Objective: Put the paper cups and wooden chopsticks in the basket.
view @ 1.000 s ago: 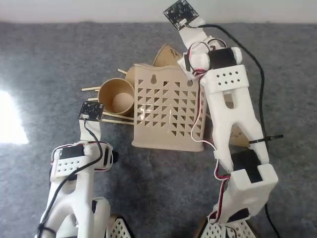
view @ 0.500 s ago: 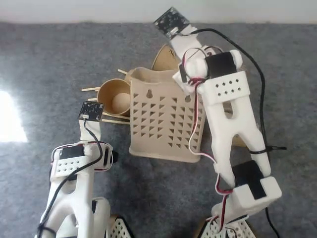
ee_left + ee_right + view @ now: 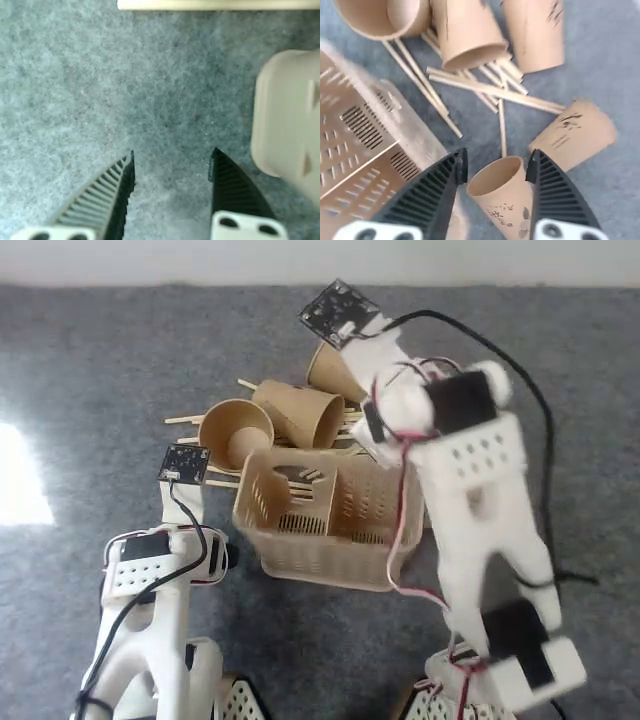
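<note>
The paper cups [image 3: 300,412] and wooden chopsticks [image 3: 495,90] are seen heaped on the grey surface [image 3: 100,360], just behind the basket [image 3: 320,545]. The right pincer [image 3: 497,162] is held wide open over the heap. One cup [image 3: 502,195] is framed between its jaws, though contact cannot be told. The left pincer [image 3: 172,155] is spread open and empty beside the basket.

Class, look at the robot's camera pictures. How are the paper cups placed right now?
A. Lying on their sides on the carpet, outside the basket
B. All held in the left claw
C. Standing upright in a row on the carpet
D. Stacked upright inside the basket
A: the paper cups lie tipped on their sides on the grey carpet among the chopsticks, outside the basket.
</note>
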Controlling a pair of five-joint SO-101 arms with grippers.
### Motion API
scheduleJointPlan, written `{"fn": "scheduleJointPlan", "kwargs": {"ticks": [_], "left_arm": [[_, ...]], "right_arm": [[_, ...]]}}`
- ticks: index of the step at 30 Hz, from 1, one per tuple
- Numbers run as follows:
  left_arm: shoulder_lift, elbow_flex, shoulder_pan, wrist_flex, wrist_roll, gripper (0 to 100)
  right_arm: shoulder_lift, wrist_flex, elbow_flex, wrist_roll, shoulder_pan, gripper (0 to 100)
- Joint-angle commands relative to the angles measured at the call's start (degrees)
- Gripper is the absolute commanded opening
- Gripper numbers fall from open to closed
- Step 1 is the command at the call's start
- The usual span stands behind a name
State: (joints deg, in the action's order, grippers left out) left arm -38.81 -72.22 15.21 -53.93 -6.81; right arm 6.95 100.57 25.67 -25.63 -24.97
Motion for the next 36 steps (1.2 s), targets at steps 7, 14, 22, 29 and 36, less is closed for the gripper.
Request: {"fn": "scheduleJointPlan", "kwargs": {"ticks": [7,14,22,29,36], "left_arm": [[-1.2,0.1,-0.3,1.1,-0.2,23],[-1.2,0.1,-0.3,1.1,-0.2,23],[-1.1,0.1,-0.3,1.1,-0.2,23],[-1.1,0.1,-0.3,1.1,-0.2,23],[-1.3,-0.3,-0.3,1.1,-0.2,23]], "right_arm": [[15.8,2.7,0.6,10.4,-0.1,20.4],[29.7,2.7,-10.9,12.1,0.0,7.2],[39.3,2.3,-31.6,16.1,0.4,18.0],[35.7,2.4,-30.7,16.0,0.3,13.4],[29.1,1.4,-32.0,16.4,3.8,13.4]]}}
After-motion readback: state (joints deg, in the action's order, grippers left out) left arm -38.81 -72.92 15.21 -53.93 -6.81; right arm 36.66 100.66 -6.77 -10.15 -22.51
